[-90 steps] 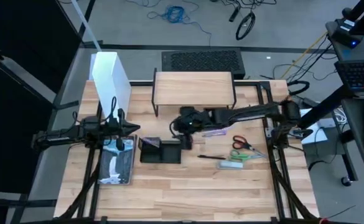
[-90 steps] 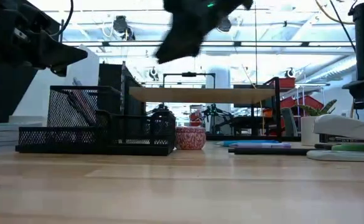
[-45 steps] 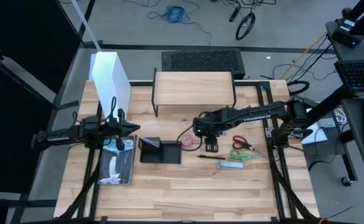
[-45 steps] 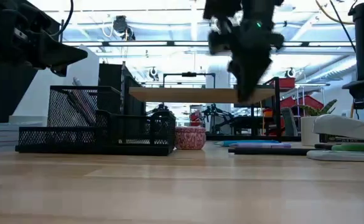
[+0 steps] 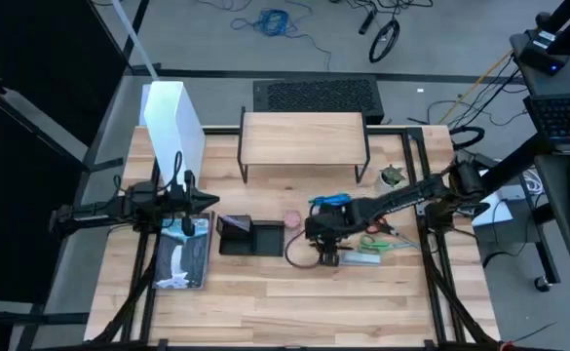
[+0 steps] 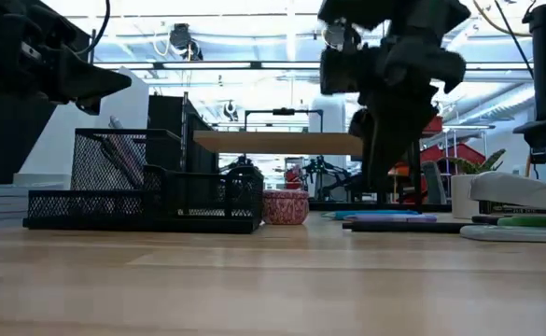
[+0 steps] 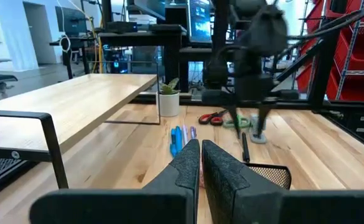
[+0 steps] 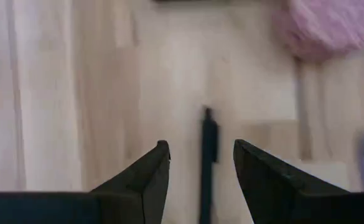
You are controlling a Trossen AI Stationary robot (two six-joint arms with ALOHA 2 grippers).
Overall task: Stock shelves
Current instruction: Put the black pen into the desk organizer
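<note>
Right gripper [image 8: 200,163] over a black pen [image 8: 207,155], fingers spread wide.
The shelves [image 5: 303,137] stand at the table's back edge; left gripper [image 7: 200,163] waits pinched together beside the white file box [image 5: 174,121].

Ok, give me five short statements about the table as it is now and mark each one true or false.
1. The top of the shelves is bare. True.
2. The right gripper is shut on a pen. False: its fingers are open, with the black pen lying on the table between them.
3. The left gripper is shut and holds nothing. True.
4. The white file box stands on the right side of the table. False: it stands at the back left.
5. The scissors lie on the shelves. False: they lie on the table near the right arm.
</note>
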